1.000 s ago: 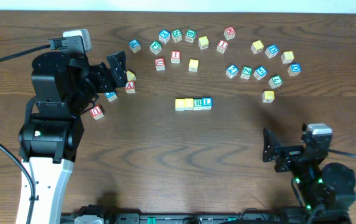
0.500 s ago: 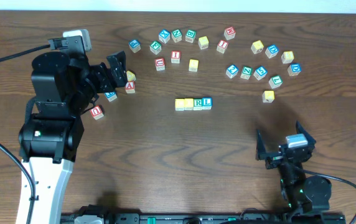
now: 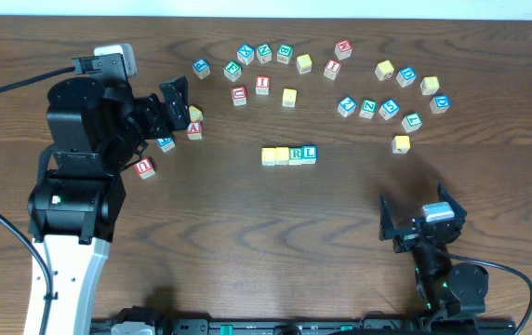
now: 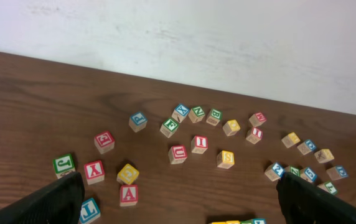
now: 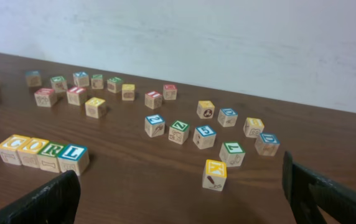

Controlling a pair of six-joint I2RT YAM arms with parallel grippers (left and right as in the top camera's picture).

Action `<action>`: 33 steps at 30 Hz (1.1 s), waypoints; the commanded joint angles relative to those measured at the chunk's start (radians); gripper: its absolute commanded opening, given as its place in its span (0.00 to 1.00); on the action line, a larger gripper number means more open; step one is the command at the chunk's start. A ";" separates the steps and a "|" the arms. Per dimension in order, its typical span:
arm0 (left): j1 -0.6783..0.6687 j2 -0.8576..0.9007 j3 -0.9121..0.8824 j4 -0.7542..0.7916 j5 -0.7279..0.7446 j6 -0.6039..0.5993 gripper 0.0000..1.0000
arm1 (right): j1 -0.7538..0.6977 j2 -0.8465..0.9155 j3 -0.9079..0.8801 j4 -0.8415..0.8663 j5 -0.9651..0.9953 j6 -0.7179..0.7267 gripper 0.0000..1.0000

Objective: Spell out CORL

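Four letter blocks stand side by side in a row at the table's middle. In the right wrist view they read C, O, R, L. My left gripper is open and empty, held above loose blocks at the back left, well left of the row. In the left wrist view only the row's top edge shows between its fingers. My right gripper is open and empty near the front edge, right of the row, and faces it in the right wrist view.
Several loose letter blocks lie in an arc along the back of the table. A yellow K block stands alone at the right. A red A block and a red block lie by my left gripper.
My right arm has folded down and shifted slightly to the left, its gripper staying open. The left arm and the blocks have not moved.
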 commanded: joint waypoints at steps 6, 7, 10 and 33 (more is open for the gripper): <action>0.005 0.005 -0.005 0.001 -0.010 0.002 0.98 | -0.003 -0.006 -0.008 0.002 0.002 0.034 0.99; 0.005 0.005 -0.005 0.001 -0.010 0.002 0.98 | -0.003 -0.006 -0.008 0.002 0.002 0.034 0.99; 0.005 0.005 -0.005 0.001 -0.010 0.002 0.98 | -0.003 -0.006 -0.008 0.002 0.002 0.034 0.99; 0.005 0.006 -0.008 -0.043 -0.037 0.015 0.98 | -0.003 -0.006 -0.008 0.002 0.002 0.034 0.99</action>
